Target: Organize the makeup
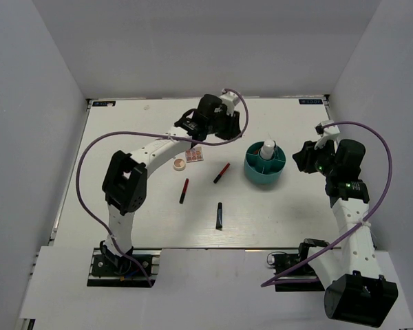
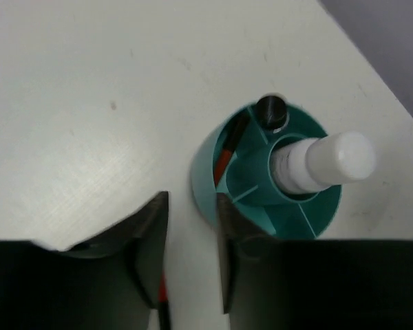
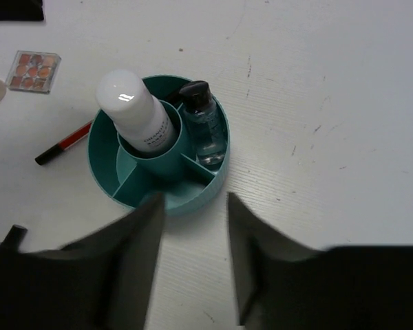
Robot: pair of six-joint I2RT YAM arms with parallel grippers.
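The teal tub (image 1: 264, 172) holds a white bottle (image 1: 268, 148) in its middle cup and a dark-capped bottle (image 3: 199, 117) in a side compartment. In the left wrist view a red-and-black tube (image 2: 225, 155) leans inside the tub (image 2: 206, 185). On the table left of the tub lie a red-and-black tube (image 1: 221, 172), a second one (image 1: 184, 190), a black tube (image 1: 219, 216), the pink palette (image 1: 195, 155) and the beige compact (image 1: 179, 164). My left gripper (image 1: 228, 130) is open and empty, raised up and to the left of the tub. My right gripper (image 1: 304, 158) is open and empty just right of the tub.
Grey walls enclose the white table (image 1: 124, 220) on three sides. Purple cables (image 1: 124, 135) loop over both arms. A raised white panel (image 1: 206, 275) runs along the near edge between the arm bases.
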